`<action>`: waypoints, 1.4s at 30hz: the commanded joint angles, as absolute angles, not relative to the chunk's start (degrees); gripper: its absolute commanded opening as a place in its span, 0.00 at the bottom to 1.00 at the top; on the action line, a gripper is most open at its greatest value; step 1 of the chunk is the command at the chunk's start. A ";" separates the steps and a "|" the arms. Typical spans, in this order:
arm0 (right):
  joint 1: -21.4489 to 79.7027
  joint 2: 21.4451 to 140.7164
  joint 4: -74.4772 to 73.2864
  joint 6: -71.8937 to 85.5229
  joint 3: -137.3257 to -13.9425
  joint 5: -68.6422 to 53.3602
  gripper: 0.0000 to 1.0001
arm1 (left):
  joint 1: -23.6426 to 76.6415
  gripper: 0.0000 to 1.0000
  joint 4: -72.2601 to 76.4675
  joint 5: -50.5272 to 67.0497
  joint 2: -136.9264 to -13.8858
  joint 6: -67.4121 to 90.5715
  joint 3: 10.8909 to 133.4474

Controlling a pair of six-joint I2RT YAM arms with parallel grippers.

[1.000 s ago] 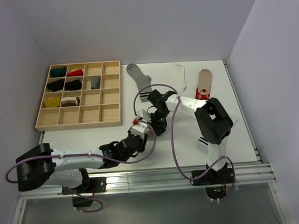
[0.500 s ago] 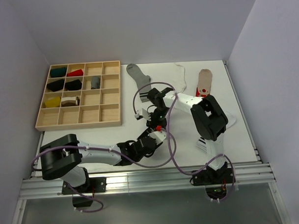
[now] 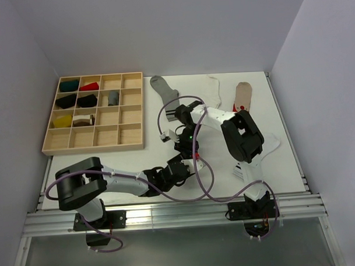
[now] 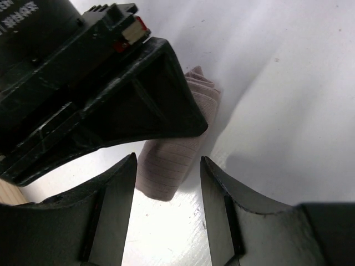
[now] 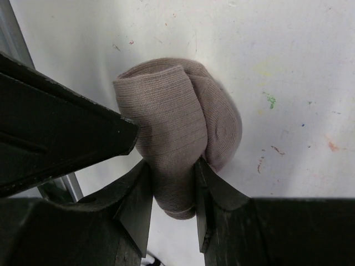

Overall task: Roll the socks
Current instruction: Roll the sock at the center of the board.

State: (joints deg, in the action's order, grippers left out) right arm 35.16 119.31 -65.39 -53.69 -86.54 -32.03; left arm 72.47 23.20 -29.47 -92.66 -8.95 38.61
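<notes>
While right fingers [image 5: 138, 213] clamp rolled taupe sock [image 5: 177, 138], left fingers [image 4: 111, 216] gape; label [image 4: 19, 14] unreadable

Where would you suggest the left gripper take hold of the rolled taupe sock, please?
Probably across the exposed end of the rolled taupe sock, coming in from the left gripper, whose open jaws straddle it. The roll is a short soft cylinder, and the right gripper pinches it farther along, leaving that end free.

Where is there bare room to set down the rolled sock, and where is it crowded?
Bare table lies between the tray's near edge and the left arm, and at the near-right corner. The tray's near row is empty. Crowded: the centre, left gripper and right gripper at the rolled sock.
</notes>
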 commanded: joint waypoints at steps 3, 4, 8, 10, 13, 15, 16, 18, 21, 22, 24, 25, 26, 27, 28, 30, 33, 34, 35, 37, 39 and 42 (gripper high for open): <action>34.63 123.30 -69.78 -55.37 -87.62 -31.29 0.26 | 72.68 0.55 24.87 -27.33 -94.30 -11.69 41.57; 34.63 123.57 -70.22 -55.46 -87.89 -31.46 0.26 | 72.77 0.55 24.87 -27.16 -94.57 -11.69 41.57; 34.45 125.07 -72.41 -56.07 -89.47 -31.90 0.26 | 73.21 0.55 23.30 -27.07 -95.80 -12.30 42.54; 34.28 126.03 -72.95 -56.25 -90.08 -31.99 0.26 | 73.39 0.55 23.03 -27.16 -96.67 -12.83 43.07; 34.01 127.00 -74.00 -56.43 -91.14 -32.17 0.26 | 73.74 0.55 22.06 -26.98 -97.91 -13.27 43.59; 33.93 127.53 -74.97 -56.69 -92.11 -32.43 0.26 | 74.00 0.55 21.18 -26.72 -98.78 -13.36 44.21; 33.84 127.70 -75.14 -56.69 -92.28 -32.43 0.26 | 74.09 0.55 20.92 -26.72 -99.14 -13.36 44.38; 33.75 127.97 -75.41 -56.78 -92.55 -32.61 0.26 | 74.27 0.54 20.13 -26.54 -99.84 -13.10 44.74; 33.84 128.41 -76.20 -57.22 -92.90 -32.87 0.26 | 74.27 0.54 20.48 -26.45 -100.46 -13.27 44.65; 33.84 128.58 -76.38 -57.30 -93.07 -32.96 0.26 | 74.27 0.54 20.48 -26.46 -100.63 -13.27 44.74; 33.75 128.67 -76.82 -57.48 -93.25 -33.05 0.26 | 74.27 0.54 19.52 -26.19 -101.42 -13.53 45.17; 33.84 128.85 -76.99 -57.57 -93.25 -33.05 0.26 | 74.27 0.54 19.16 -25.84 -101.69 -13.71 45.26; 33.84 128.93 -77.25 -57.66 -93.34 -33.05 0.26 | 74.27 0.54 18.81 -25.75 -101.95 -13.80 45.52; 33.75 128.94 -77.34 -57.83 -93.34 -33.05 0.26 | 74.27 0.54 18.55 -25.66 -102.56 -13.80 45.61; 33.84 129.02 -77.60 -58.01 -93.34 -33.13 0.26 | 74.27 0.54 18.28 -25.49 -102.83 -13.89 45.79; 33.75 129.29 -77.96 -58.09 -93.60 -33.13 0.26 | 74.36 0.54 18.19 -25.31 -103.62 -13.71 46.05; 33.84 129.72 -78.40 -58.36 -93.87 -33.48 0.26 | 74.36 0.53 18.10 -26.01 -104.58 -13.89 46.23; 33.75 129.90 -78.75 -58.53 -93.95 -33.66 0.26 | 74.36 0.52 18.28 -26.28 -104.85 -13.97 46.14; 33.84 130.08 -79.27 -58.80 -94.13 -33.84 0.26 | 74.36 0.52 18.02 -26.54 -105.20 -13.97 46.40; 33.84 130.17 -79.80 -59.06 -94.22 -34.10 0.26 | 74.36 0.49 17.84 -26.28 -106.08 -13.89 46.49; 33.84 130.25 -80.24 -59.41 -94.39 -34.28 0.26 | 74.35 0.45 17.58 -25.67 -106.78 -13.36 46.41; 33.75 130.25 -80.77 -59.68 -94.57 -34.63 0.27 | 74.27 0.28 16.01 -24.27 -107.75 -12.48 46.93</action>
State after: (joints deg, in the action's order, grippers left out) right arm 33.34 127.76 -79.61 -57.56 -93.76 -34.92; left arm 74.22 20.21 -29.61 -104.07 -14.11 46.30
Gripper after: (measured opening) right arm 0.375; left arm 0.344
